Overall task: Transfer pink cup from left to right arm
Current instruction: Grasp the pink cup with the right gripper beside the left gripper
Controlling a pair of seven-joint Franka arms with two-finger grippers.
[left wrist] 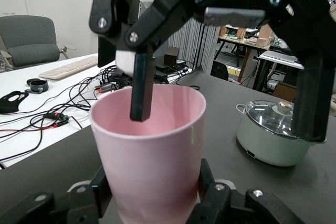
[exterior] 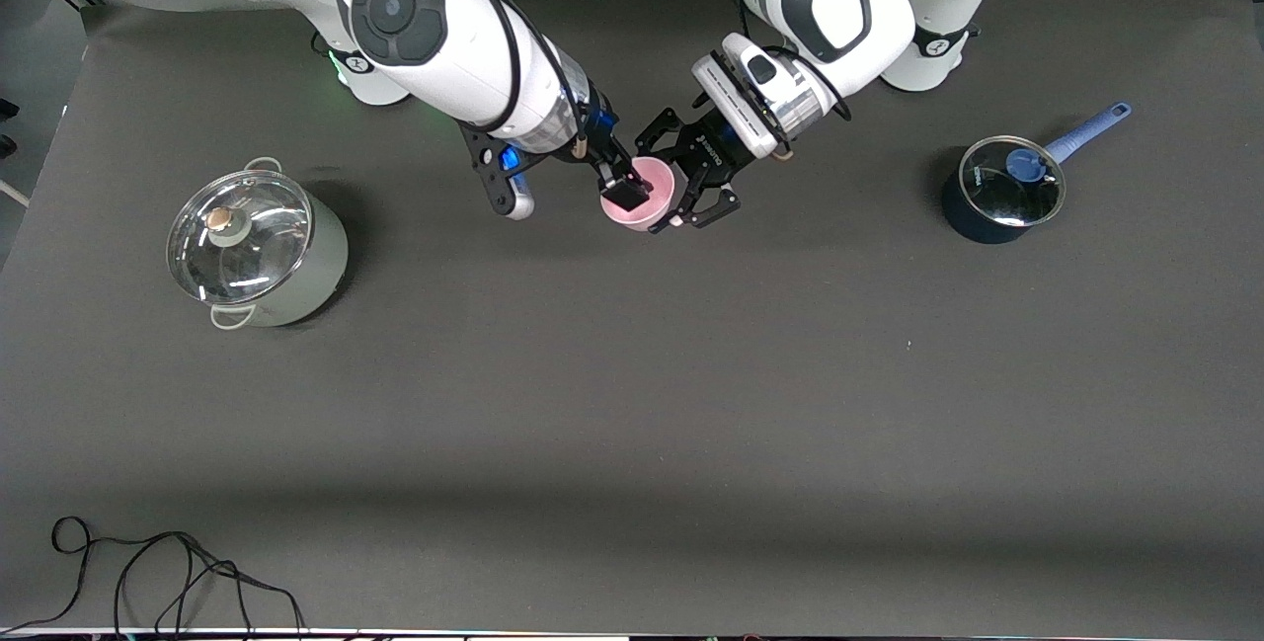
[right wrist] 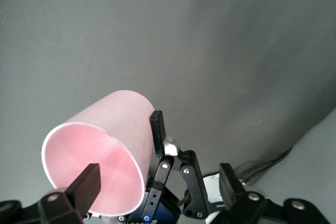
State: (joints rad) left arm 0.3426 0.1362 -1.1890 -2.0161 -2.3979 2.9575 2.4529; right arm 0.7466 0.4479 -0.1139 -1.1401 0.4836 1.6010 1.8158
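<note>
The pink cup [exterior: 654, 189] hangs above the table between the two arms, tipped so its mouth faces the right arm. My left gripper [exterior: 679, 177] is shut on the lower part of its body; in the left wrist view the cup [left wrist: 152, 145] sits between the left gripper's [left wrist: 152, 188] pads. My right gripper [exterior: 571, 199] is open at the cup's mouth, one finger inside and the other well outside on the green pot's side. In the right wrist view the right gripper [right wrist: 157, 177] straddles the wall of the cup [right wrist: 105, 129] without pressing it.
A pale green pot with a glass lid [exterior: 257, 251] stands toward the right arm's end of the table. A dark blue saucepan with a glass lid [exterior: 1002, 189] stands toward the left arm's end. A black cable [exterior: 148, 572] lies at the table's edge nearest the front camera.
</note>
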